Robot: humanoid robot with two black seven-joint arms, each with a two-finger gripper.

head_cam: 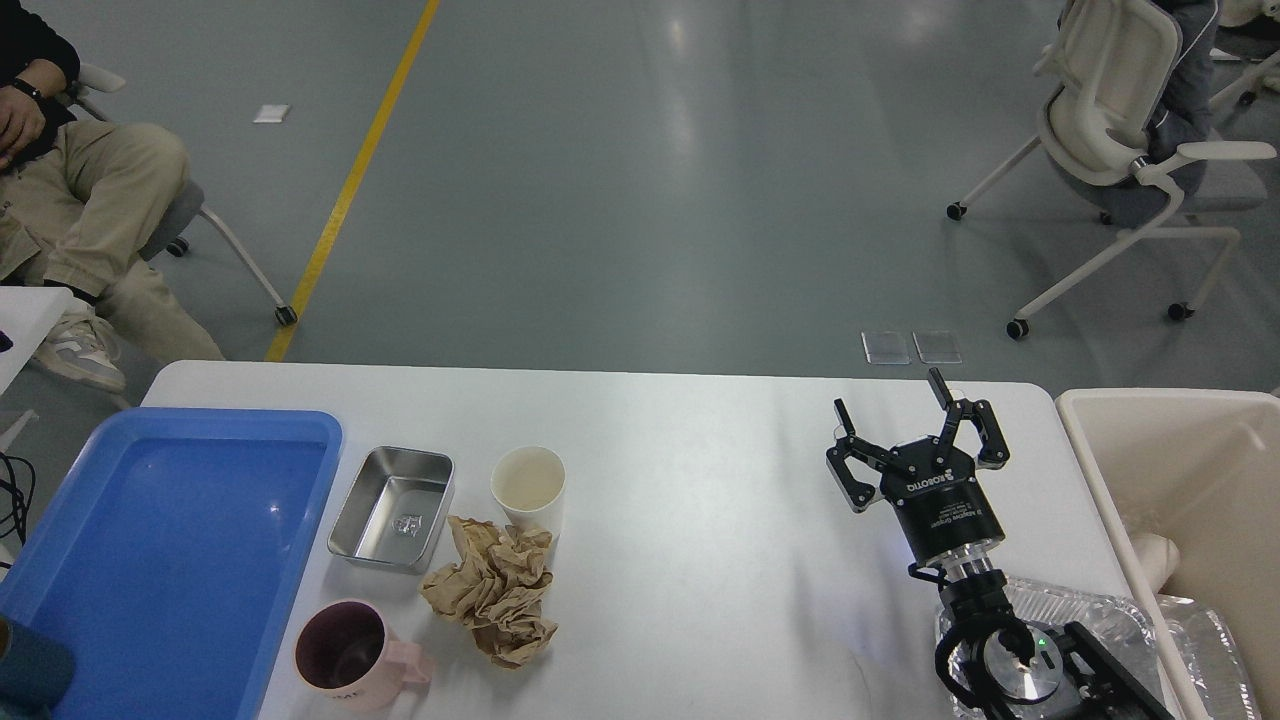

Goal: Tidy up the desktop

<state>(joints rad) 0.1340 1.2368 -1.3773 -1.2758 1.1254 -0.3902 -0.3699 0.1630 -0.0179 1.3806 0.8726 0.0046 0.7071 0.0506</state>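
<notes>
The white table (680, 470) filled the lower view, holding a blue tray (170, 560), steel tin (392, 508), paper cup (528, 487), crumpled paper (492, 590) and pink mug (350, 655), while the right tool (890, 398) hovered released, grasping nothing.

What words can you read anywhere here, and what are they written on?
"ROBOTIQ": white letters on the black body of the right claw, seen tilted.
Smaller white print just below it on the same body: too small to read.
A small mark on the bottom of the metal tin: too blurred to read.
Nothing else carries readable text.
</notes>
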